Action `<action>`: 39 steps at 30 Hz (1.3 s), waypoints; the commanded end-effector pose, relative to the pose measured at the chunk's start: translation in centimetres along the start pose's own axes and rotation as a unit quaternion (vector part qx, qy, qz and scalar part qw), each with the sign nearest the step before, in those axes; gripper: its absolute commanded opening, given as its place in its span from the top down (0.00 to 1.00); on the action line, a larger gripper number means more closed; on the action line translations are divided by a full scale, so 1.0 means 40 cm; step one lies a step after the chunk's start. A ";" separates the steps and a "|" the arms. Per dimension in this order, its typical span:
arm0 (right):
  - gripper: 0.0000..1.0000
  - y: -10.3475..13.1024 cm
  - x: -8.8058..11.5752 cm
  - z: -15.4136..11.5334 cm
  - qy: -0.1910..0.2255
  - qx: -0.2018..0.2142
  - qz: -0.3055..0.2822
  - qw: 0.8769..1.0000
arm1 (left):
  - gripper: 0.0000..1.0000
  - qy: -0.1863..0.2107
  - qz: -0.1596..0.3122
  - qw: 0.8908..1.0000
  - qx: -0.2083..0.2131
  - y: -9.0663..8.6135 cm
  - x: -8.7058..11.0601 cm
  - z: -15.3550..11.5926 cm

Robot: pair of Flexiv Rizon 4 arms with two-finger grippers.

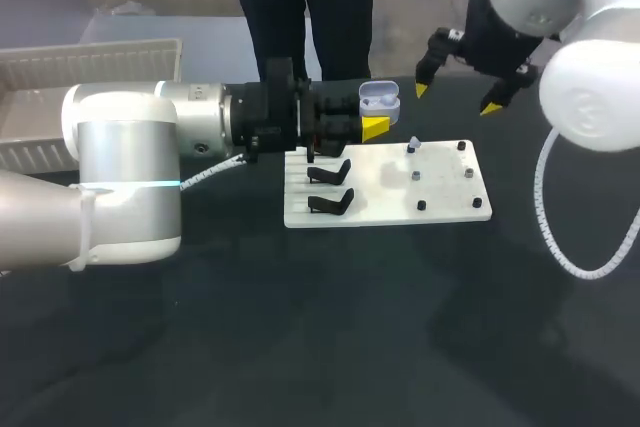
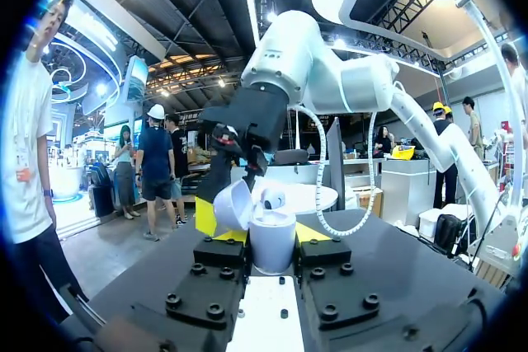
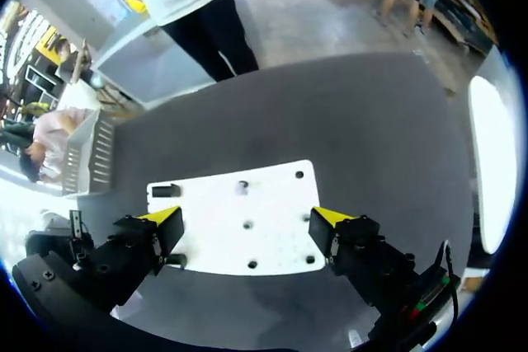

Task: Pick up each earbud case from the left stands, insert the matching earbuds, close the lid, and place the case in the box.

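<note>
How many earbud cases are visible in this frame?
1. The open earbud case is gripped in the left hand, raised near the white board's far edge. The black stands in view carry none, but the left arm hides part of that row.

No text, number, label or sign can be read on the earbud case (image 1: 379, 99) or the white board (image 1: 385, 199). Any marks on them are too small or too blurred to make out.

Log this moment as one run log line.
left gripper: shut on earbud case, lid open | right gripper: open, near white board's far edge
</note>
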State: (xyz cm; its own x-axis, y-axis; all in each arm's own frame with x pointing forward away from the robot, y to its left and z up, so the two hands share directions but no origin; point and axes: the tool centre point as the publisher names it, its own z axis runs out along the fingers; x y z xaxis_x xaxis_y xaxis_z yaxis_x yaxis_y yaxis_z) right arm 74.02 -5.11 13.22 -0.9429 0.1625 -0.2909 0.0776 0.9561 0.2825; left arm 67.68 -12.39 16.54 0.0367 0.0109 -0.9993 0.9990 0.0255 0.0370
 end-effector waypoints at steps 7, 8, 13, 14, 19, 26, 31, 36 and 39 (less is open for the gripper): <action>0.00 -0.021 0.023 0.160 0.022 -0.018 -0.015 0.999 | 1.00 -0.003 0.002 1.000 -0.003 -0.002 0.003 0.001; 0.00 -0.022 0.023 0.164 0.023 -0.023 -0.011 0.999 | 1.00 -0.003 0.002 1.000 -0.003 -0.002 0.003 0.001; 0.00 -0.002 0.027 0.180 0.029 -0.009 -0.021 0.999 | 1.00 -0.003 0.002 1.000 -0.003 -0.002 0.003 0.001; 0.00 0.001 0.028 0.181 0.032 -0.011 -0.014 0.999 | 1.00 -0.003 0.002 1.000 -0.003 -0.002 0.003 0.001; 0.00 0.012 0.024 0.198 0.045 -0.014 0.013 0.999 | 1.00 -0.003 0.002 1.000 -0.003 -0.002 0.003 0.001; 0.00 0.021 0.027 0.216 0.060 -0.016 0.034 0.998 | 1.00 -0.003 0.002 1.000 -0.003 -0.002 0.003 0.001; 0.00 0.026 0.030 0.241 0.078 -0.023 0.038 0.996 | 1.00 -0.003 0.002 1.000 -0.003 -0.002 0.003 0.001; 0.00 0.025 0.029 0.257 0.081 -0.023 0.043 0.995 | 1.00 -0.003 0.002 1.000 -0.003 -0.002 0.003 0.001; 0.00 0.025 0.024 0.262 0.082 -0.024 0.046 0.995 | 1.00 -0.003 0.002 1.000 -0.003 -0.002 0.003 0.001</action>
State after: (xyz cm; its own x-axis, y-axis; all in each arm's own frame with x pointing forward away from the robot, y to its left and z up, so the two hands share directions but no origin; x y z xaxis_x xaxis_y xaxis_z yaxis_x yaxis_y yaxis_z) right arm 75.95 -1.59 3.82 -0.9703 0.2087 -0.1221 0.1556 0.9255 0.3454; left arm 67.68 -12.39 16.54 0.0367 0.0110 -0.9993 0.9990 0.0255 0.0369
